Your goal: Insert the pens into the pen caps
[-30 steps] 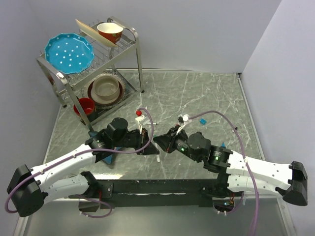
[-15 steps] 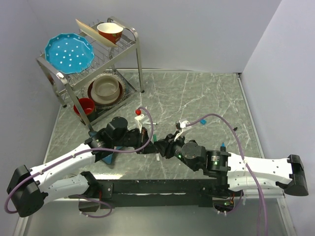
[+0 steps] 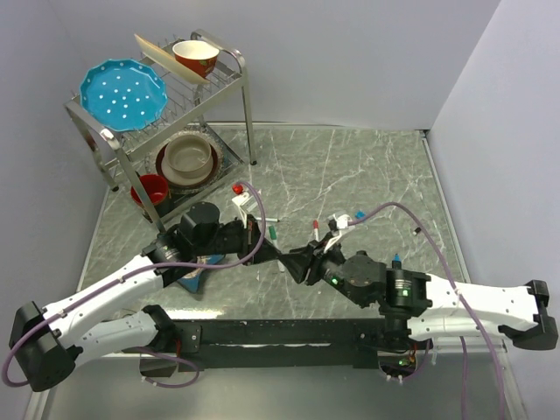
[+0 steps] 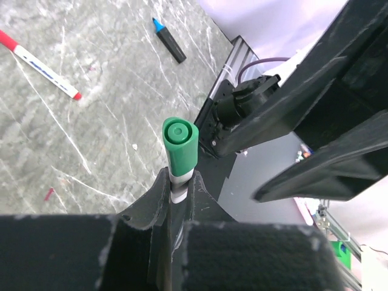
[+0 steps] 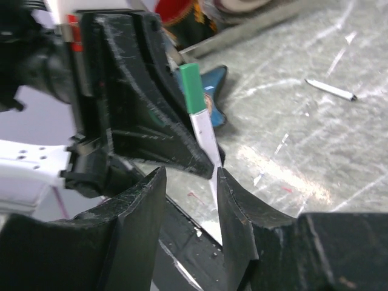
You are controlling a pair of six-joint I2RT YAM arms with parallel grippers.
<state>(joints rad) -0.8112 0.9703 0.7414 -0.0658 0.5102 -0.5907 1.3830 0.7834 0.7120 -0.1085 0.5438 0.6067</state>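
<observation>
Left gripper (image 4: pixel 179 188) clamped on white pen (image 5: pixel 204 130), held above the table (image 4: pixel 91 127) between the arms. Green cap (image 4: pixel 180 145) sits on its upper end. Right gripper (image 5: pixel 189 182) has its jaws parted, with the pen's lower end between them, unpinched. Red-capped pen (image 4: pixel 39 62) and black marker (image 4: pixel 169 41) lie on the table.

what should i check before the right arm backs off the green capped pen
1. green cap seated on the pen: ok
2. left gripper shut on the pen: ok
3. right gripper jaws apart: ok
4. right gripper off the barrel: cannot tell, one pad sits close
5. next pen in sight: ok, red-ended pen lies on the table
</observation>
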